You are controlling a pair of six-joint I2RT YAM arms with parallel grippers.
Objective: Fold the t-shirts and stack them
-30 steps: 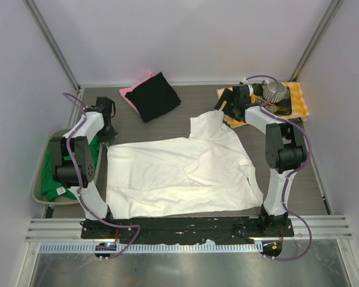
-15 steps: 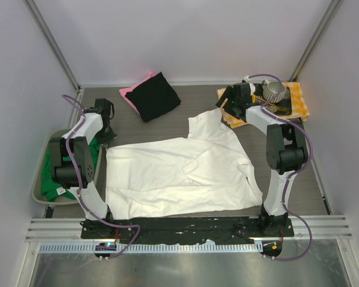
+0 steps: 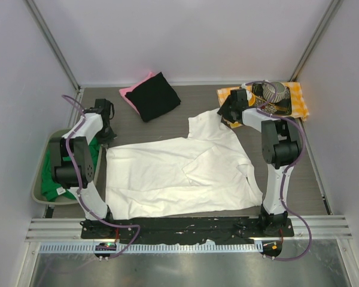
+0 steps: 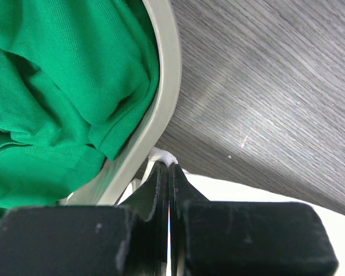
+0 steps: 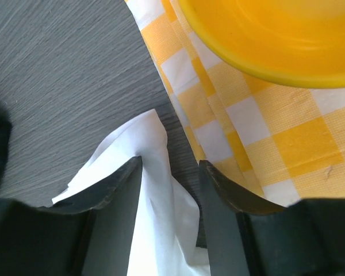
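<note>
Holds the white t-shirt (image 3: 161, 176), spread long-ways left to right across the table (image 3: 191, 98), by its left corner in the tightly closed left claw (image 4: 168, 168), and straddles its far right corner, beside the checked cloth (image 5: 241, 132), with the right claw (image 5: 169, 167) half apart, not yet clamped.

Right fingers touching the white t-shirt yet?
Touching. Right wrist view: a corner of the white t-shirt rises between the fingers, its fold lying against one finger's inner face.

You see the spread t-shirt (image 3: 179, 173) central on the tabletop (image 3: 197, 98), folded t-shirts (image 3: 152, 95) behind it, bin (image 3: 36, 182) left, cloth (image 3: 299, 101) back-right.
</note>
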